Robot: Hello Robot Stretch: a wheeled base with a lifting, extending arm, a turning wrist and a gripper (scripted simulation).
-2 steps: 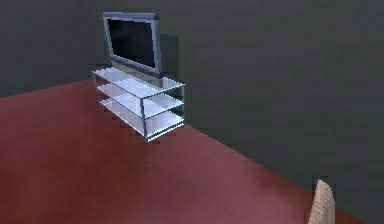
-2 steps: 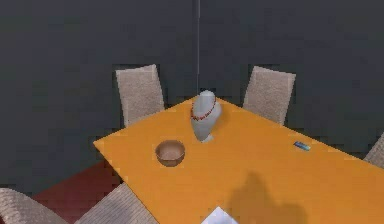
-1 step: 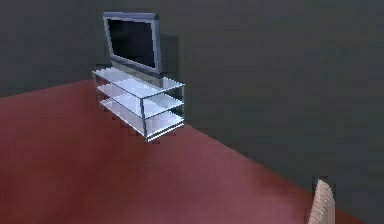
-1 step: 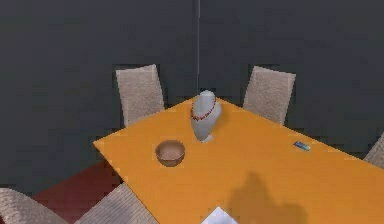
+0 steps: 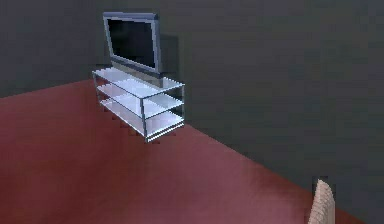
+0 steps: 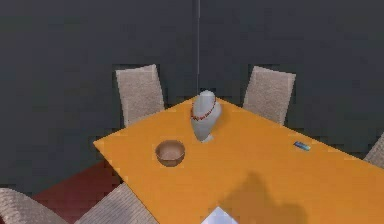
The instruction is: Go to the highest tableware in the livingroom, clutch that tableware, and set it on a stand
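A brown bowl [image 6: 170, 153] rests on the orange tabletop [image 6: 250, 165] near its left corner in the arm side view. A pale bust with a red necklace [image 6: 205, 117] stands behind the bowl, toward the table's far edge. In the forward view a glass and metal stand [image 5: 140, 100] with three shelves sits against the dark wall, carrying a flat television [image 5: 133, 42] on top.
Wicker chairs [image 6: 139, 92] [image 6: 269, 93] line the table's far sides, and another chair [image 6: 40, 205] sits at the near left. A small bluish object [image 6: 301, 146] and a white sheet [image 6: 222, 216] lie on the table. A chair back [image 5: 322, 202] shows at the forward view's lower right. Red floor [image 5: 120, 170] stretches toward the stand.
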